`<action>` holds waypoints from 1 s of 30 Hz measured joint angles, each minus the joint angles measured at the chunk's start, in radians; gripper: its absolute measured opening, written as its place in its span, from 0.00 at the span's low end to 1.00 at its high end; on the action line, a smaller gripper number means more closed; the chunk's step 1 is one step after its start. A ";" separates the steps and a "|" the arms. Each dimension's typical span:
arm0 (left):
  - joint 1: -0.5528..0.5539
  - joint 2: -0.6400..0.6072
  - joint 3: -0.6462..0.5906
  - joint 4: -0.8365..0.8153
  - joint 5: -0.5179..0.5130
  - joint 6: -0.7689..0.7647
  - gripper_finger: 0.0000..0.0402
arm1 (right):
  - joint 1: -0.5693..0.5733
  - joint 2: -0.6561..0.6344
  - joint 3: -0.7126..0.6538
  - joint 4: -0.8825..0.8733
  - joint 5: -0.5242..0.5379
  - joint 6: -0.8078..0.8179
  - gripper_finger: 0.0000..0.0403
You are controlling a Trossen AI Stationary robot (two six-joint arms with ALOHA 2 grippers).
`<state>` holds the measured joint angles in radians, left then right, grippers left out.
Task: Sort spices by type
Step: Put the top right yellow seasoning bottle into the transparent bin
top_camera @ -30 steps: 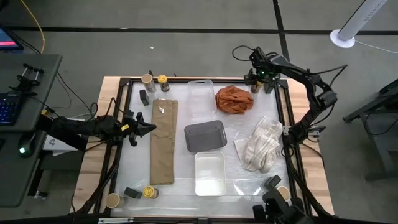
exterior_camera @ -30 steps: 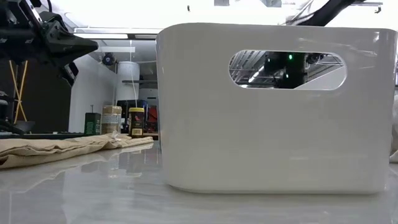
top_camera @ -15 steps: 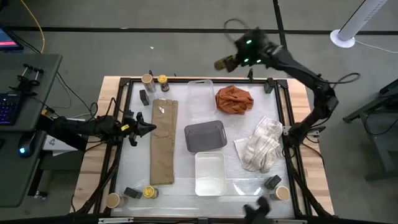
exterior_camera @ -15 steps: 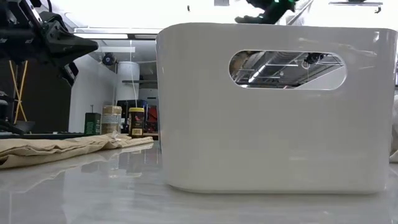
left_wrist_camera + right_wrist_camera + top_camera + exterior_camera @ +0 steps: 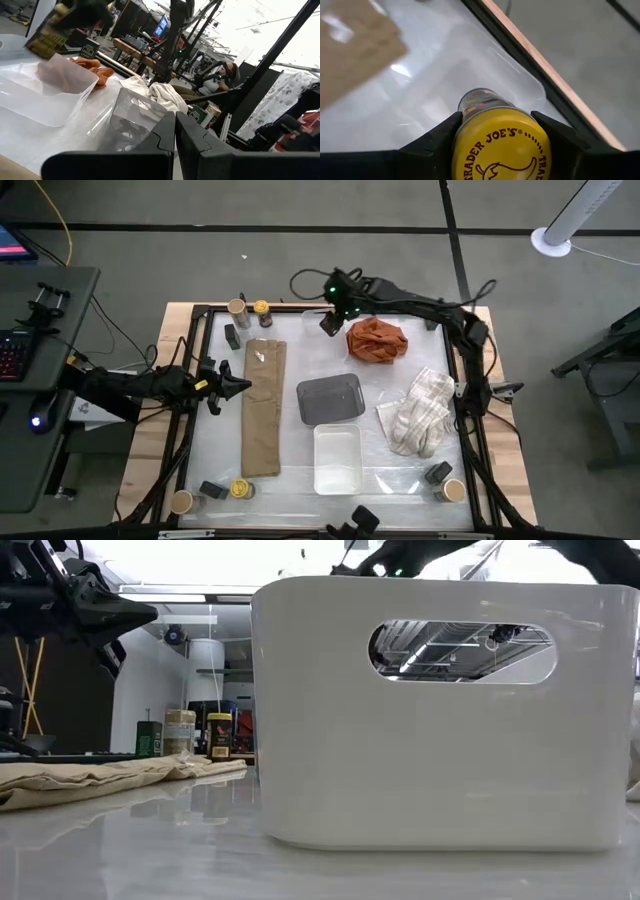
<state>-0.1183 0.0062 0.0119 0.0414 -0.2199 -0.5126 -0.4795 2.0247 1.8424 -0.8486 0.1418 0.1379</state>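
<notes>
Right arm stretched long and low across the far edge of the table (image 5: 200,480), elbow near the far right corner, forearm reaching toward the middle. Right pincer (image 5: 331,320) hanging over the clear plastic tray (image 5: 318,350) at the far middle, just beside the crumpled orange cloth (image 5: 377,340). Clamped between its two dark fingers (image 5: 432,145): a glass spice jar with a yellow lid (image 5: 501,145), lid facing the wrist camera, jar body pointing down at the clear tray below.

Left arm lying level over the left edge of the table, left pincer (image 5: 236,386) clenched on nothing, tips aimed at the long tan folded cloth (image 5: 263,408).

Elsewhere on the table: a second yellow-lidded jar (image 5: 262,308) at the far left corner with a round tan-topped tub (image 5: 237,307) and a dark grey tin (image 5: 232,335) near it; a third yellow-lidded jar (image 5: 240,489) at the near left corner, with a dark tin (image 5: 212,490) between it and a tan tub (image 5: 182,501); another tin (image 5: 437,472) and tub (image 5: 455,489) at the near right corner.
</notes>
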 joint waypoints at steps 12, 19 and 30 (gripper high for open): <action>0.000 0.000 0.000 0.000 0.000 0.000 0.00 | 0.003 0.171 0.141 -0.076 0.059 -0.062 0.52; 0.000 0.000 0.000 0.000 0.000 0.000 0.00 | 0.003 0.173 0.140 -0.136 0.094 -0.075 0.52; 0.000 0.000 0.000 0.000 0.000 0.000 0.00 | 0.002 0.173 0.140 -0.207 0.095 -0.015 0.52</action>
<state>-0.1183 0.0062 0.0116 0.0414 -0.2199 -0.5126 -0.4778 2.1975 1.9827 -1.0557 0.2363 0.1229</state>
